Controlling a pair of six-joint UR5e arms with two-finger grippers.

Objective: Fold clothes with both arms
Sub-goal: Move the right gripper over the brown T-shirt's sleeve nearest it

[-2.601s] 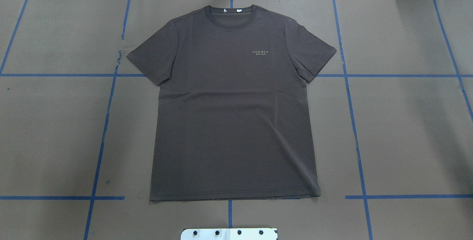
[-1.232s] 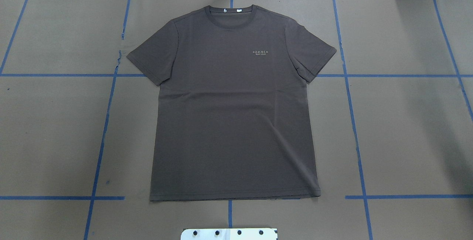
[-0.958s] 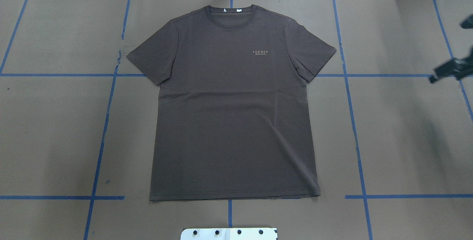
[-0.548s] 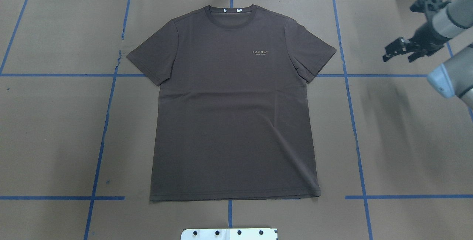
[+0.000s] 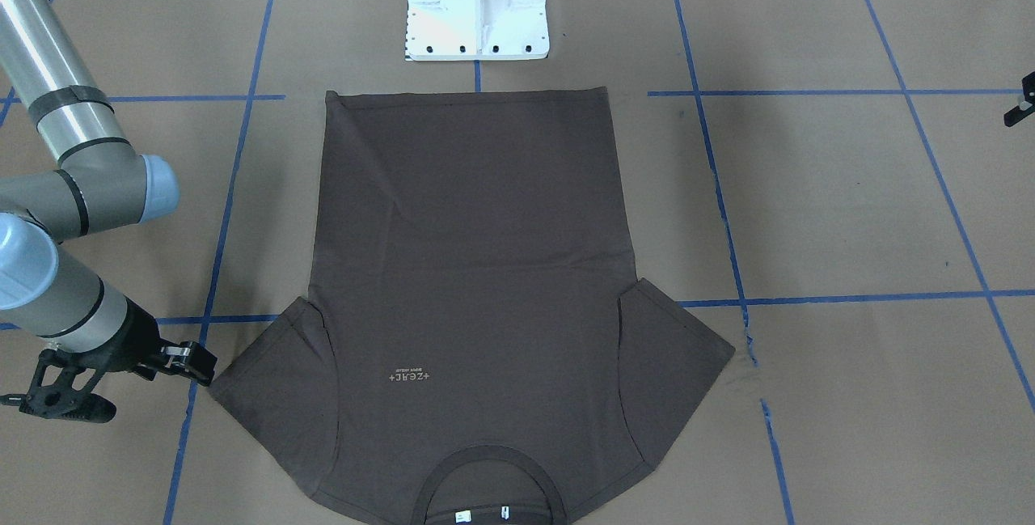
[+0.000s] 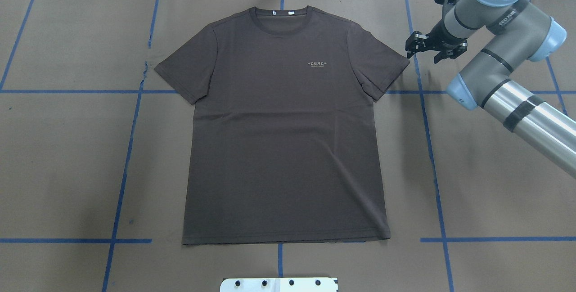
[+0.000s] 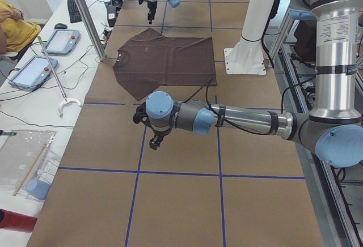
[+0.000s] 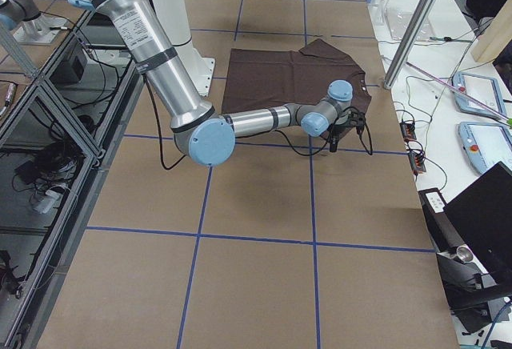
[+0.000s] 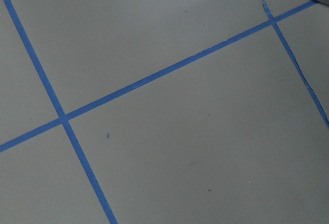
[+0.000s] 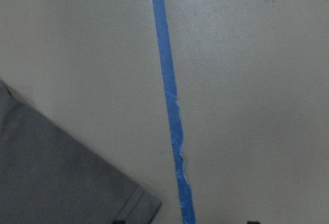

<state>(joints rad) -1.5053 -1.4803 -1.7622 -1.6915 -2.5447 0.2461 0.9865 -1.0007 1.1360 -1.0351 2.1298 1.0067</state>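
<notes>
**Right arm closing in on the sleeve, shirt lying unmoved**

The right gripper (image 6: 425,50) is now hanging just beside the tip of the sleeve (image 6: 382,69) on the robot's right. Half a second ago it was well out toward the table's right edge, and two and a half seconds ago no arm was showing in the overhead view at all. Its fingers are standing apart, gripping nothing. It is sitting over the blue tape line (image 6: 418,76) that runs past the sleeve; whether it is touching the cloth cannot be told.

The dark brown T-shirt (image 6: 283,148) is lying exactly as before: spread flat and logo side up on the paper-covered table (image 6: 67,157), with its collar on the far side and its hem toward the white base (image 5: 477,7).

The left gripper (image 7: 154,142) is hovering over bare paper, well apart from the shirt; it is spread open.
</notes>
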